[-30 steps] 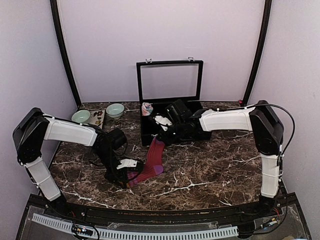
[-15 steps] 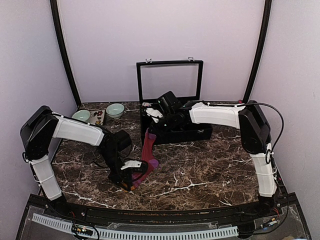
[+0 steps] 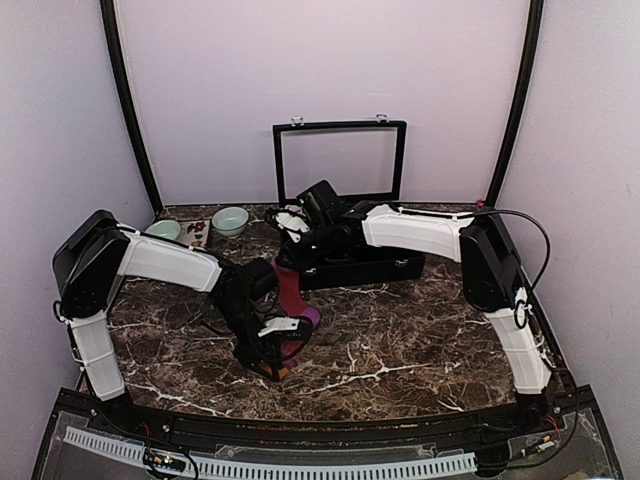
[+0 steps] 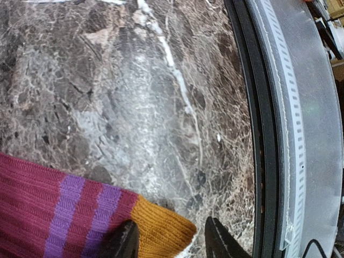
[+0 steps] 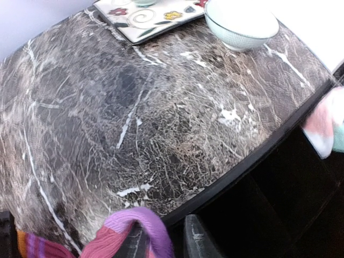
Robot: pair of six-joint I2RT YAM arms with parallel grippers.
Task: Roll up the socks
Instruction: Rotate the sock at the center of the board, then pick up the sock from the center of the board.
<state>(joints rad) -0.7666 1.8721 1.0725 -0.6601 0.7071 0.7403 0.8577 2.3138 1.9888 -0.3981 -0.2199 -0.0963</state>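
The maroon sock [image 3: 292, 295] with purple stripes runs between my two grippers, just in front of the black box. Its orange cuff [image 4: 158, 231] lies on the marble between the fingers of my left gripper [image 4: 172, 243]. The cuff touches the left finger, and a gap separates it from the right finger [image 4: 221, 242]. The purple toe [image 5: 146, 221] drapes over one finger of my right gripper [image 5: 164, 239], whose jaws stand slightly apart at the box's edge. A salmon-pink sock [image 5: 324, 128] with a mint patch lies inside the box.
The black box [image 3: 385, 268] stands at mid-table with its lid [image 3: 340, 160] upright. A mint bowl [image 3: 230, 220] and a patterned tray [image 5: 153, 16] sit at the back left. The table's black front rim [image 4: 263, 134] is close to my left gripper.
My right gripper has carried the sock's toe to the left along the box front. The left gripper has shifted right with the cuff. Both pairs of jaws have parted.
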